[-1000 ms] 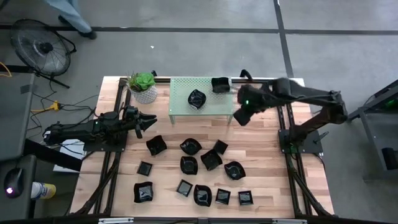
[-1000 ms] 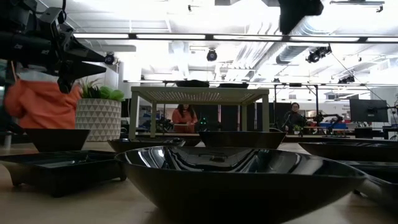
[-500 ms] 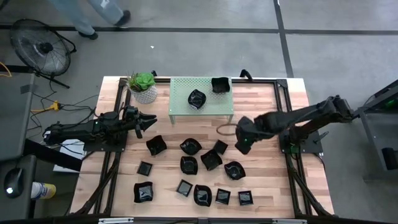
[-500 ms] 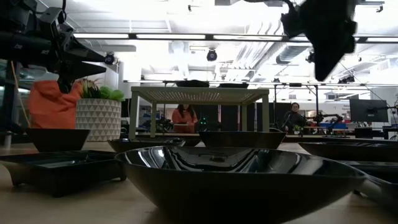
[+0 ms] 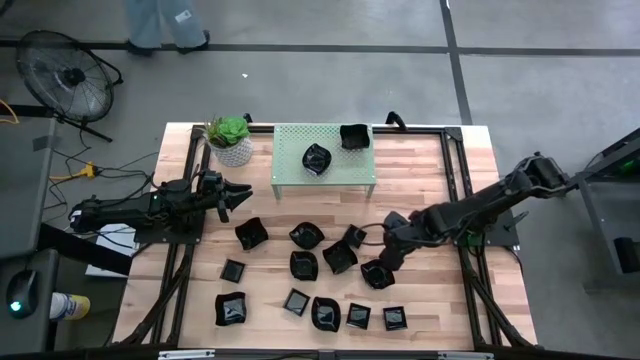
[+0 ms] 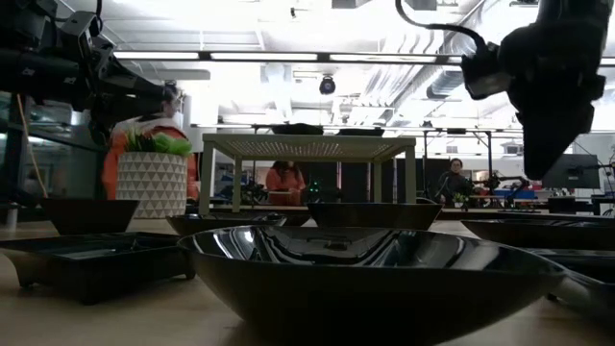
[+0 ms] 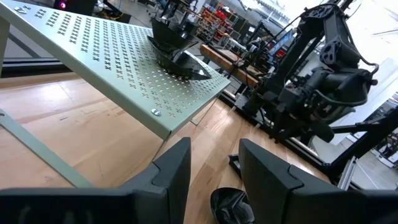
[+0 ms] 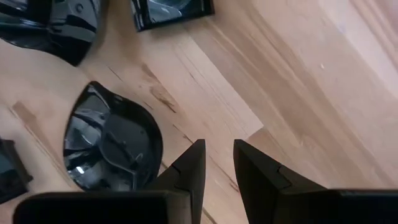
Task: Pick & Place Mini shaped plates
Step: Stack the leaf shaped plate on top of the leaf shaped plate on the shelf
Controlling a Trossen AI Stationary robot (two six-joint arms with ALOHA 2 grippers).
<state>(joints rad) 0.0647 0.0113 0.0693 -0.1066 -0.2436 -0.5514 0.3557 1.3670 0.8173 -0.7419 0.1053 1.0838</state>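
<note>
Over the middle of the wooden table (image 5: 420, 190) the right gripper (image 5: 388, 256) hangs low, its two fingers (image 8: 189, 171) parted by only a narrow gap and holding nothing. Just beside its tips sits a rounded black plate (image 5: 376, 273), which the right wrist view shows lying flat on the boards a little to one side of the fingers, not between them. Further out from the claw, the rest of the mini shaped plates (image 5: 312, 272) spread in a loose cluster across the near half of the table, some square, some wavy-edged. Beyond the claw, toward the far edge, a pale green perforated shelf (image 5: 325, 158) carries two more black plates (image 5: 317, 158), one near its middle and one at its far corner. Well away across the table, the left gripper (image 5: 238, 192) waits above the boards near the potted plant (image 5: 231, 138), its fingers (image 7: 173, 171) spread apart and empty. A person (image 6: 144, 144) in orange stands in the room behind the plant.
</note>
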